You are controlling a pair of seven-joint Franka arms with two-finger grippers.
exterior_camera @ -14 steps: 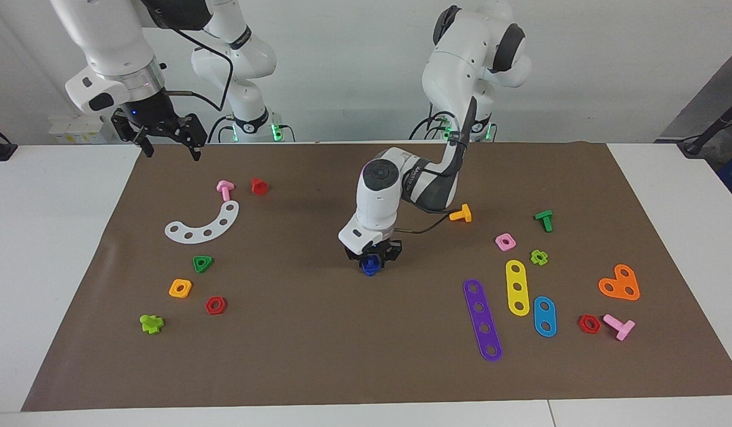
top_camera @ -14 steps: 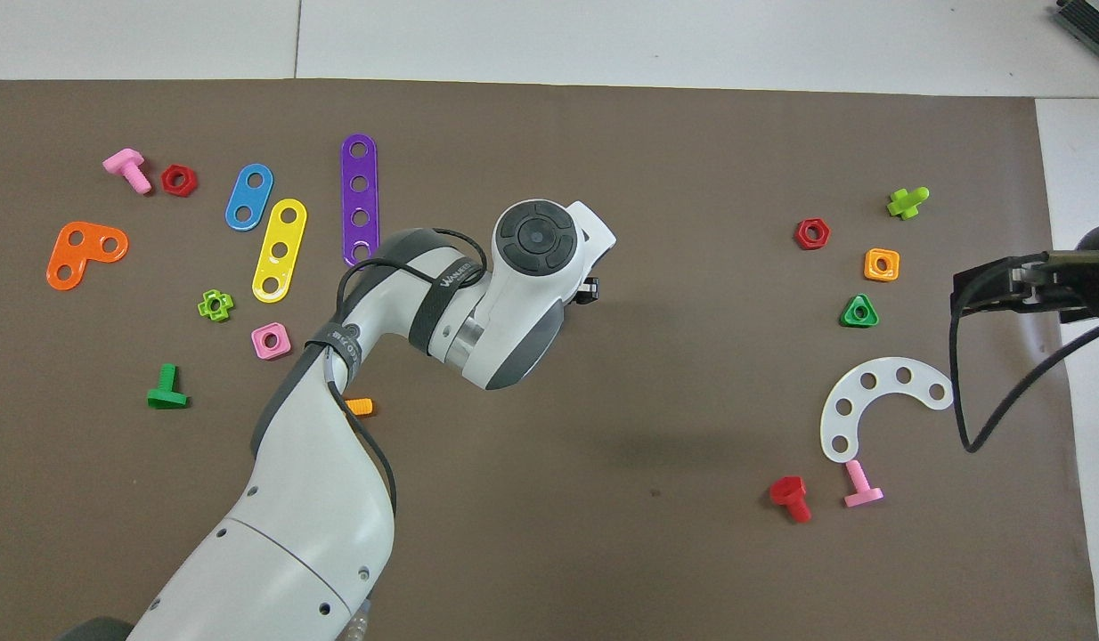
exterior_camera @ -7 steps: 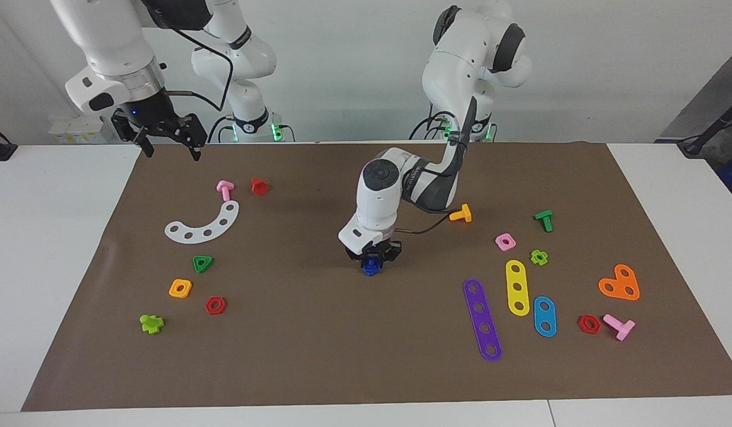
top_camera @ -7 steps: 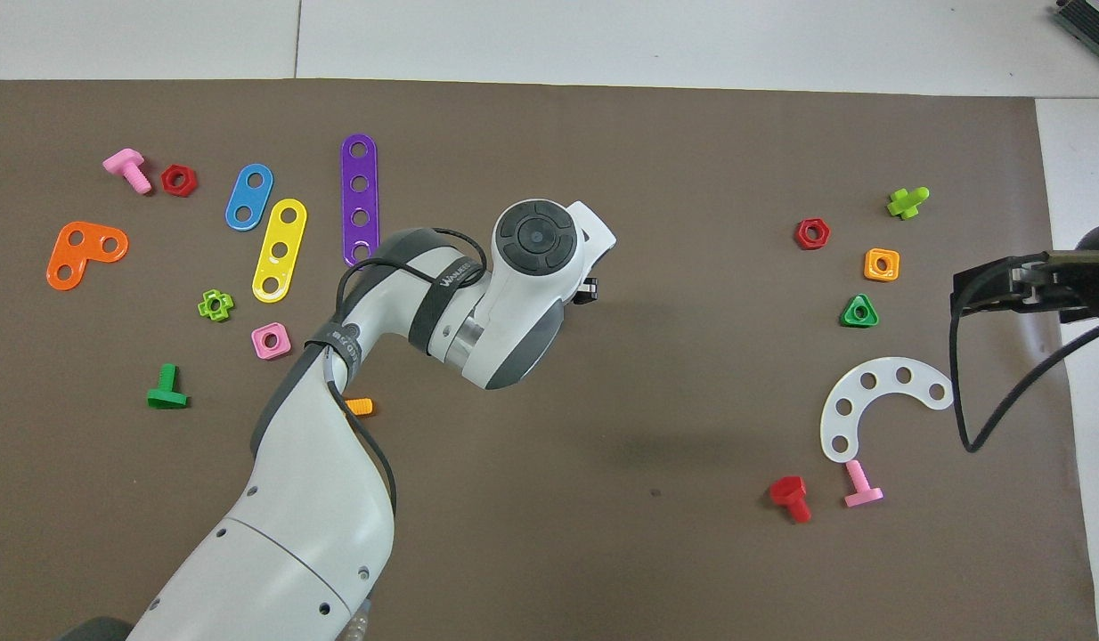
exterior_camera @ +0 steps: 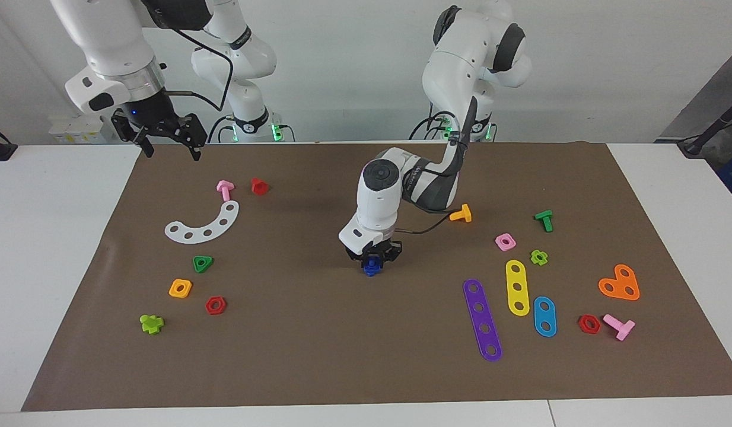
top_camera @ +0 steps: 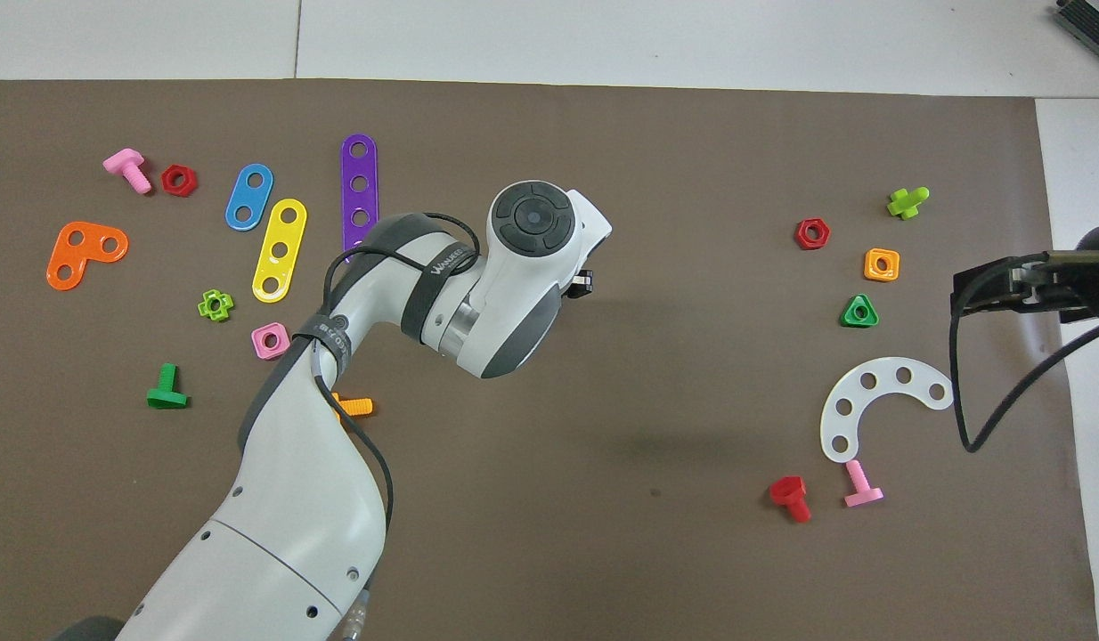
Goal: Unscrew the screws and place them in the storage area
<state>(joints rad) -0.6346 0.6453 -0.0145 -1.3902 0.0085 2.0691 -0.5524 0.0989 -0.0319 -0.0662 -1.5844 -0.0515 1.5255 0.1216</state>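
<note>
My left gripper [exterior_camera: 372, 260] points down at the middle of the brown mat [exterior_camera: 318, 344] and is shut on a small dark-blue piece [exterior_camera: 371, 268], held low at the mat's surface. In the overhead view the left arm's wrist [top_camera: 527, 223] hides the piece and the fingers. My right gripper [exterior_camera: 169, 145] waits open and empty in the air over the mat's edge at the right arm's end. It also shows in the overhead view [top_camera: 990, 287].
Toward the right arm's end lie a white curved strip [exterior_camera: 203, 225], a pink bolt [exterior_camera: 225, 190], a red bolt [exterior_camera: 259, 186], a green triangular nut [exterior_camera: 203, 263] and other nuts. Toward the left arm's end lie an orange bolt [exterior_camera: 461, 214], coloured strips [exterior_camera: 481, 319] and more bolts and nuts.
The left arm's wrist has shifted slightly, and its gripper has closed on the dark-blue piece. The right arm has not moved.
</note>
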